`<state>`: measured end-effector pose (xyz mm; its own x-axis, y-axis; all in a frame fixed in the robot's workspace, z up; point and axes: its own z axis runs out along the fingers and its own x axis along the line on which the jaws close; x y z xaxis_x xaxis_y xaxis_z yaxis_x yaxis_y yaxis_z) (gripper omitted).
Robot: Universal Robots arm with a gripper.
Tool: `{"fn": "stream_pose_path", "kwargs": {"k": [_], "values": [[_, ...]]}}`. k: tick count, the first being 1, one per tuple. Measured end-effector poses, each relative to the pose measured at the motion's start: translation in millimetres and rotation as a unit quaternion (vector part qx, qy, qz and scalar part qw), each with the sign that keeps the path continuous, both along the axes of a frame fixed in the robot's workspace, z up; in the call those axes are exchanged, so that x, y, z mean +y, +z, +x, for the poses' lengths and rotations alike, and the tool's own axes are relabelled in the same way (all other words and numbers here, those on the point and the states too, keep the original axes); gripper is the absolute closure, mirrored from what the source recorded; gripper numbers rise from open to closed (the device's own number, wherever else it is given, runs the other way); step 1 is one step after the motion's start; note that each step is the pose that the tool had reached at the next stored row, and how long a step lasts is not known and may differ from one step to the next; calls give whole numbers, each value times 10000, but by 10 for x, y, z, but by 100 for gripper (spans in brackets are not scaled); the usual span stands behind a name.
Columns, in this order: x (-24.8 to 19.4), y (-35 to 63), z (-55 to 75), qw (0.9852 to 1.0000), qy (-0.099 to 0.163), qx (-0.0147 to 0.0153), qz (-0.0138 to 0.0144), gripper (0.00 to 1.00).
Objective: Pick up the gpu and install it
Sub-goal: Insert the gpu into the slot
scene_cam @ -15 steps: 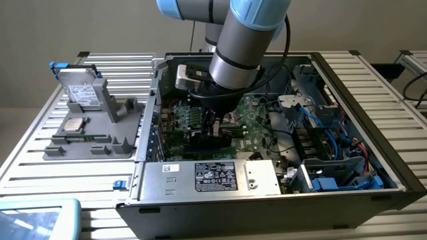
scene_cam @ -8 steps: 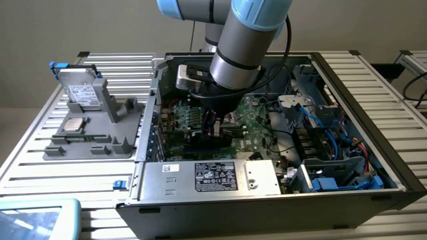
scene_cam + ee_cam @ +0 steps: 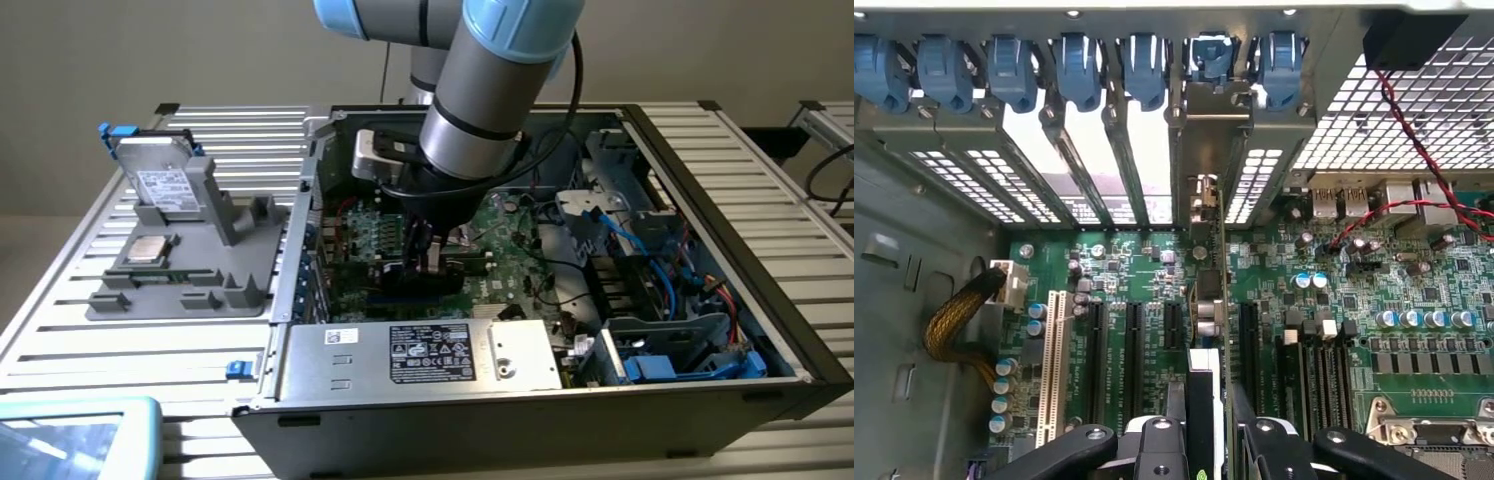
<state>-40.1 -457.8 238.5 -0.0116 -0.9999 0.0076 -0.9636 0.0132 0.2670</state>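
Arm (image 3: 467, 90): reaching steeply downward, wrist vertical.
Gripper (image 3: 1204, 425): pointing down, fingers (image 3: 1259, 440) clamped on a thin card.

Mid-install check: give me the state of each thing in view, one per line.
gpu: upright on edge, held over the motherboard slots.
gripper: shut on the gpu, inside the case.
computer case: side open, motherboard exposed.
hard drive: standing in the grey tray outside the case.

the arm (image 3: 467, 110) is a thick silver-grey tube with light blue joint caps and a black band, a black cable running alongside it. the gripper (image 3: 1204, 425) is black, its linkage bars fixed with silver screws.
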Motion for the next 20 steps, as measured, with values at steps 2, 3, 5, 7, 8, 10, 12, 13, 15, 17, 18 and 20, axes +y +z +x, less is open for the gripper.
{"fn": "stream_pose_path", "kwargs": {"k": [2,3,5,7,8,10,12,13,15,17,18,20], "values": [[0,0,0,10000,0,0,3,73],[0,0,0,10000,0,0,4,73],[0,0,0,10000,0,0,4,73],[0,-1,0,10000,0,0,4,73],[0,-1,0,10000,0,0,3,73],[0,-2,0,10000,0,0,3,73],[0,-4,0,10000,0,0,3,73],[0,-4,0,10000,0,0,4,73],[0,-4,0,10000,0,0,4,73],[0,-4,0,10000,4,0,4,73],[0,-4,0,10000,7,0,4,73],[0,-4,0,10000,10,0,4,73]]}}
